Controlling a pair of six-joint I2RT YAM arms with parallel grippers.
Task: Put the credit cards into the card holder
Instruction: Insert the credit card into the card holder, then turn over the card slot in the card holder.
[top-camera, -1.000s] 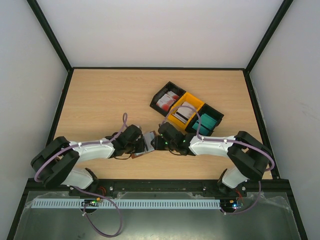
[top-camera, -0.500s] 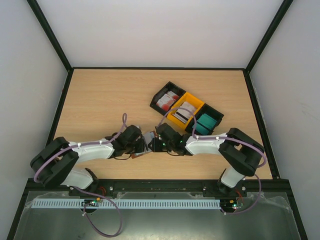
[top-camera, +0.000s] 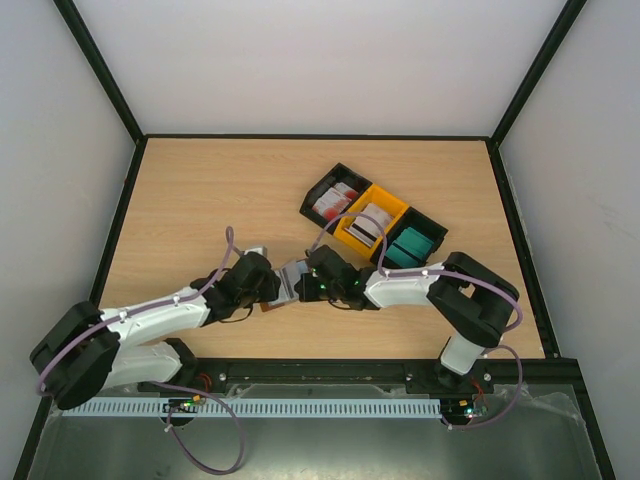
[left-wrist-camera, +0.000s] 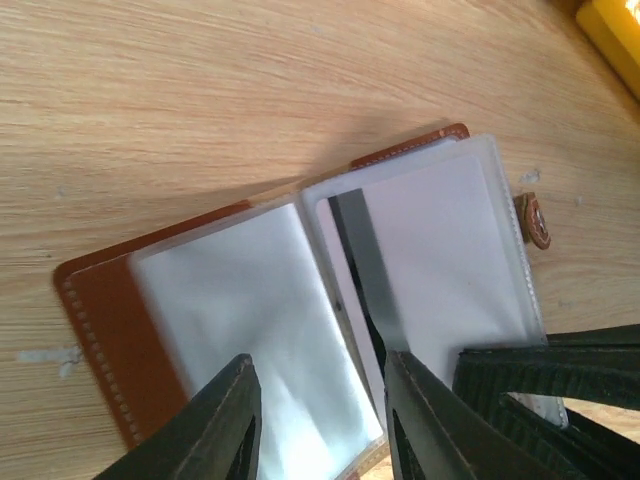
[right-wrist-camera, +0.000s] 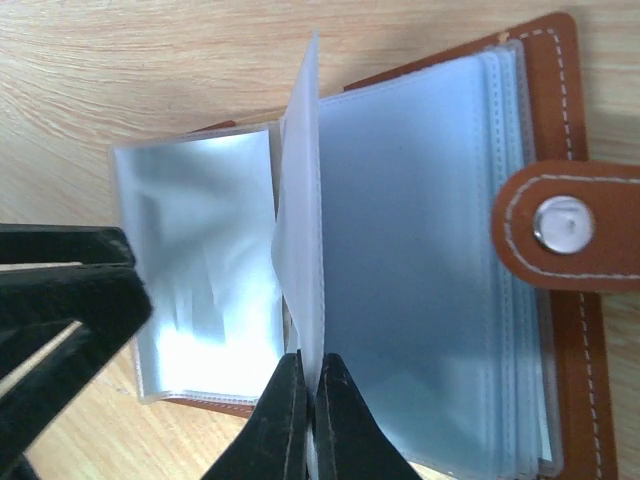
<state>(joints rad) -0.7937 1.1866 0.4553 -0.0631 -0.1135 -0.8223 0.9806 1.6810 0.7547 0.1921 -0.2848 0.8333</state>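
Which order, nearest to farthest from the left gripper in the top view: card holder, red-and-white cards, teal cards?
1. card holder, just right of the left gripper.
2. red-and-white cards, left compartment of the bin.
3. teal cards, right compartment.

Brown leather card holder (top-camera: 288, 280) lies open, clear sleeves up.
One sleeve (right-wrist-camera: 300, 200) stands on edge at the fold; white card w/ dark stripe (left-wrist-camera: 430, 240) sits in another. Remaining credit cards in tray (top-camera: 318, 188): red/white (top-camera: 333, 203), white/grey (top-camera: 367, 226), teal (top-camera: 408, 247) stacks.
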